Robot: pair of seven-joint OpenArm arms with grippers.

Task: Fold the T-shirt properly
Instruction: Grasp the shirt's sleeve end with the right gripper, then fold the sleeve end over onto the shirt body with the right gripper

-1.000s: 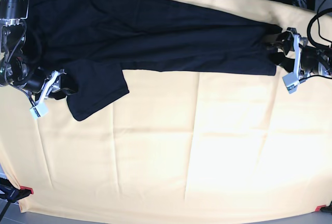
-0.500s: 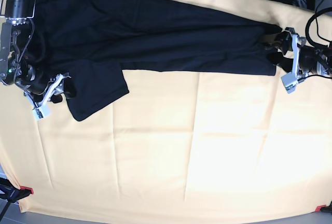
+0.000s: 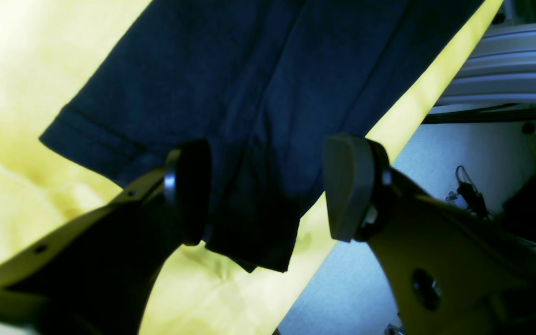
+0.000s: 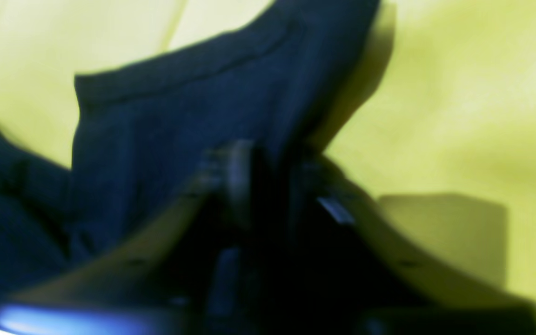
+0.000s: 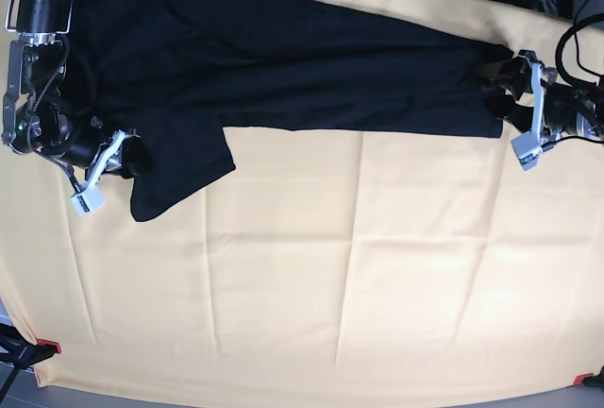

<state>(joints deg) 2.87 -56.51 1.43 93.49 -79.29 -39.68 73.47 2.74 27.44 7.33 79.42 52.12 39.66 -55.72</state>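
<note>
Your left claw (image 5: 517, 110) is raised at the worktop's right edge near the far corner, its forearm reaching in from off that edge. Its jaws stand parted, one pad (image 3: 193, 190) well clear of the other. Your right claw (image 5: 121, 156) is at the left edge, toward the far corner, with its arm coming down from that corner. Its wrist view is blurred, but the jaws look pinched nearly together.

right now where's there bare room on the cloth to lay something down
The whole near half of the yellow tablecloth is bare, below the T-shirt. It is crowded along the far edge, where the shirt stretches between the right gripper at the sleeve and the left gripper at the hem.
</note>
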